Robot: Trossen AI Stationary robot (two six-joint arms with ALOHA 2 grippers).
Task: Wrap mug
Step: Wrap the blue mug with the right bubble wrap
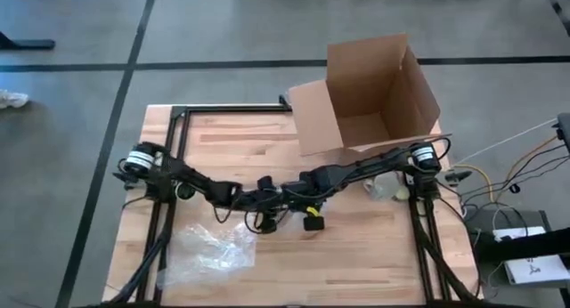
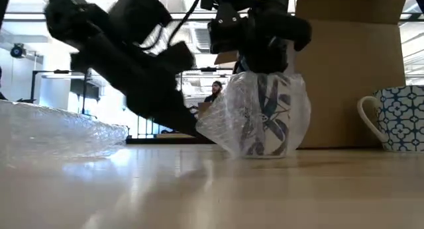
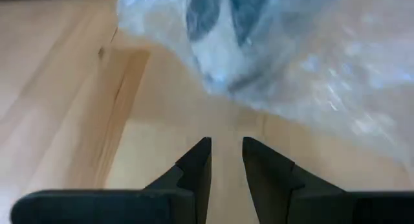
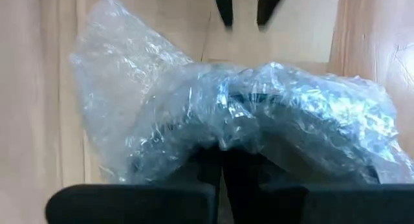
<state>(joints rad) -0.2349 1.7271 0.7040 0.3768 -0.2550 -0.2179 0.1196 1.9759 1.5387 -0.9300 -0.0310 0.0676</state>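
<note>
A wooden table is seen from above, with both dark arms reaching toward its middle. An open cardboard box is stood at the far edge, on the right arm's side, one flap hanging outward. A loose sheet of bubble wrap is spread flat near the front edge on the left arm's side, well apart from the box.

The mug, white with a blue leaf pattern, is stood upright near the table's centre and is covered by a second piece of bubble wrap, which is draped over it and trails off to one side onto the wood. The right gripper is set down on top of the wrapped mug, its fingers closed on the gathered film at the rim. The left gripper is held just beside the wrapped mug, low over the table, its fingers parted by a narrow gap with nothing between them.

A second mug, patterned in blue and white, is stood by the box. A person is visible far behind the table.
</note>
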